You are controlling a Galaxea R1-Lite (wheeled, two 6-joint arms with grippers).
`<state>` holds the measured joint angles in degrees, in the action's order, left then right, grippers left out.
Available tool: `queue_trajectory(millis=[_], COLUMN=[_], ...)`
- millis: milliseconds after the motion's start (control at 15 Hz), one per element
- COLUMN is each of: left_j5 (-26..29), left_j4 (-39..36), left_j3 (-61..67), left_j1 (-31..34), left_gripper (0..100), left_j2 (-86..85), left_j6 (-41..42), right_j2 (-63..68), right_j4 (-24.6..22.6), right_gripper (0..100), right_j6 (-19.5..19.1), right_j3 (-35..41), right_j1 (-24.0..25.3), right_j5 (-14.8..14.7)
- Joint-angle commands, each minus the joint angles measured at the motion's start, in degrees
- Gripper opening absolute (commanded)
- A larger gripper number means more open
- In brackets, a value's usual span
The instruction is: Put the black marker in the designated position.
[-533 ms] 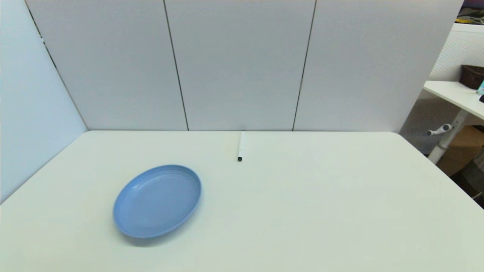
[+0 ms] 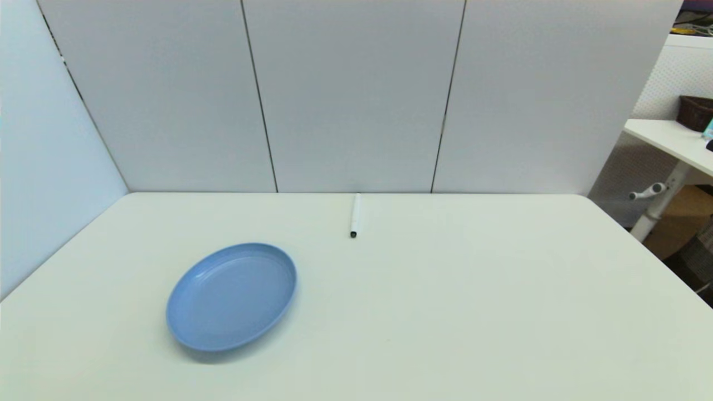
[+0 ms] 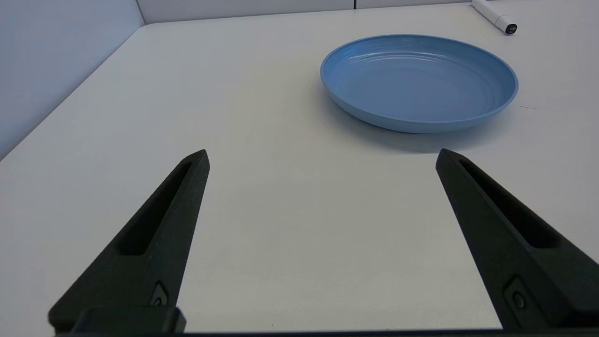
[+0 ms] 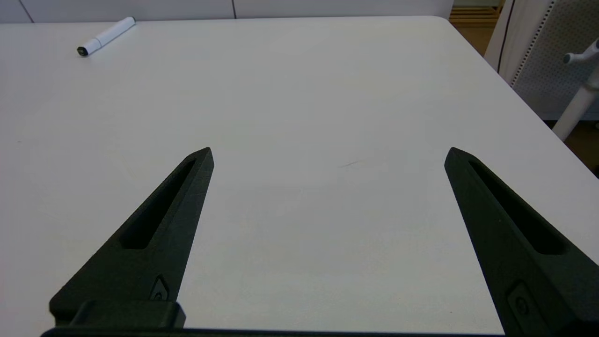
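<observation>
The black marker [image 2: 355,215], a slim white pen with a black tip pointing toward me, lies at the table's back edge near the middle. It also shows in the left wrist view as the marker [image 3: 495,16] and in the right wrist view as the marker [image 4: 105,36]. A blue plate [image 2: 231,296] sits on the table's left half, empty. My left gripper [image 3: 322,159] hovers open over the near left of the table, short of the blue plate [image 3: 419,82]. My right gripper [image 4: 329,157] is open above bare table on the right, far from the marker. Neither arm shows in the head view.
Grey partition panels [image 2: 356,94] close off the back and left of the white table [image 2: 445,312]. Beyond the table's right edge stand a second white desk [image 2: 668,139] with a dark basket [image 2: 695,111] and a cardboard box [image 2: 677,220].
</observation>
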<state>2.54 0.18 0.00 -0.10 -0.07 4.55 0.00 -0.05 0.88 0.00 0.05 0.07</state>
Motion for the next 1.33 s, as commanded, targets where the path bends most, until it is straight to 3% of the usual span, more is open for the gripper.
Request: queue_trajectory(millis=[67,200,467,667,867,1333], left_j5=[0.01,-0.6,-0.25,-0.6,-0.87,-1.04], left_j4=[-0.01,-0.01,-4.58,-1.76,3.77,10.54], left_j3=[0.09,0.0,-8.88,-34.28,-57.3,-95.36], left_j1=[0.01,0.01,-3.59,-17.66,-26.45,-35.85], left_gripper=[100,100,100,100,100,100], left_j2=[-0.01,1.39,24.42,46.22,65.11,103.61], left_j6=[-0.06,-1.12,3.19,4.42,5.56,3.98], right_j2=[0.09,0.0,0.0,0.0,0.09,0.0], right_j4=[-0.04,-0.04,-0.04,-0.04,-0.04,-0.04], right_gripper=[100,100,100,100,100,100], right_j6=[0.0,0.0,0.0,0.0,0.0,0.0], right_j3=[0.0,0.0,0.0,0.0,0.0,0.0], right_j1=[0.04,0.04,0.04,-0.05,0.04,0.04], right_j5=[0.01,0.01,0.01,0.01,0.01,0.01])
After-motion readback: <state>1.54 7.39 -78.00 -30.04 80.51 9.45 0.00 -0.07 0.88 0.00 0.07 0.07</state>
